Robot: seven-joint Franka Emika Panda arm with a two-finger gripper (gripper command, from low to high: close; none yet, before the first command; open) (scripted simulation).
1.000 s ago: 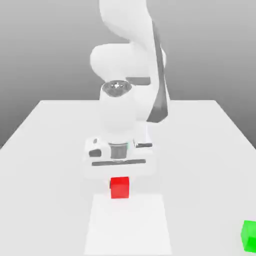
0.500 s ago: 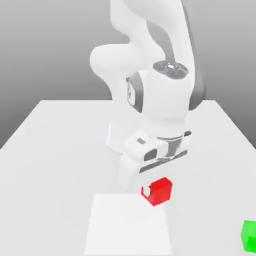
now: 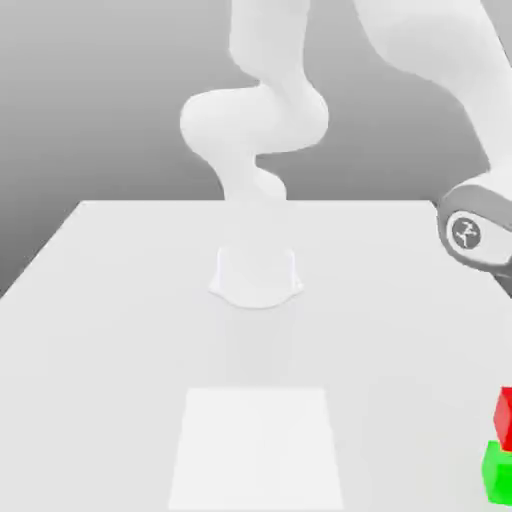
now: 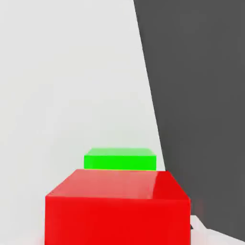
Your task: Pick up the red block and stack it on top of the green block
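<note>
The red block (image 3: 505,419) is seen at the far right edge of the exterior view, raised off the white table (image 3: 120,330) and placed just above the green block (image 3: 498,473), which rests on the table near its front corner on the exterior view's right. In the hand view the red block (image 4: 117,206) is seen close up, with the green block (image 4: 120,159) partly covered behind and below it, next to the table's edge. Whether the two cubes touch cannot be told; a thin gap seems to be left between them in the exterior view. The pincer's fingers are not shown clearly, so how far it is parted cannot be told, though the raised block is judged to be carried by it. The step in hand is judged to be the placing: the red block is being brought over the green one. For the next move, the cubes should be squared up, the red one lowered until it is seated, and only then let go.
</note>
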